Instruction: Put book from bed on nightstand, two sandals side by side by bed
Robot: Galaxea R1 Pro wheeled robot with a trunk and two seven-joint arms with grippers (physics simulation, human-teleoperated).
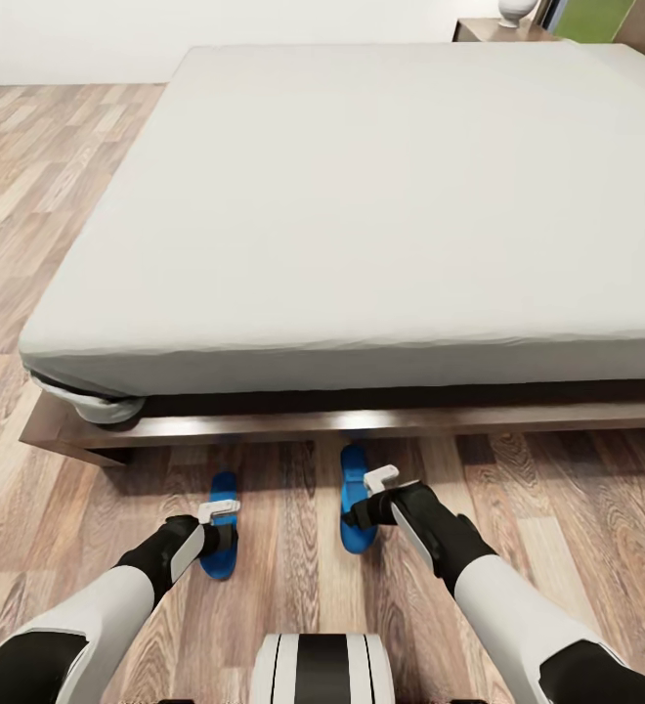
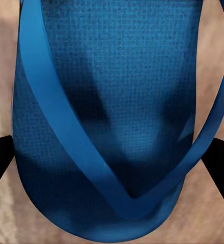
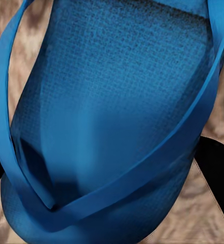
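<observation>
Wood-plank floor [image 1: 59,196] beside bed [image 1: 362,196]: left gripper [image 1: 220,533] and right gripper [image 1: 362,508] each straddle a sandal, fingers apart (grip uncertain). Sandals approx. parallel w/ gap; book unseen.

1. The floor [image 1: 68,196] is made of wooden planks in mixed brown and pale tones, with a clear grain. The planks run away from me toward the far wall.
2. The same floor shows in the left wrist view [image 2: 0,76] as a blurred pale brown surface, and in the right wrist view [image 3: 214,213] as a mottled brown and cream surface.
3. The wall [image 1: 68,39] at the far end is plain white and meets the floor in a straight line.
4. A white rounded lamp base [image 1: 515,12] stands in the far right corner. Its top is cut off by the edge of the picture.
5. Just beside the lamp base is a dark upright strip [image 1: 554,12], and next to it a bright green patch [image 1: 596,18].
</observation>
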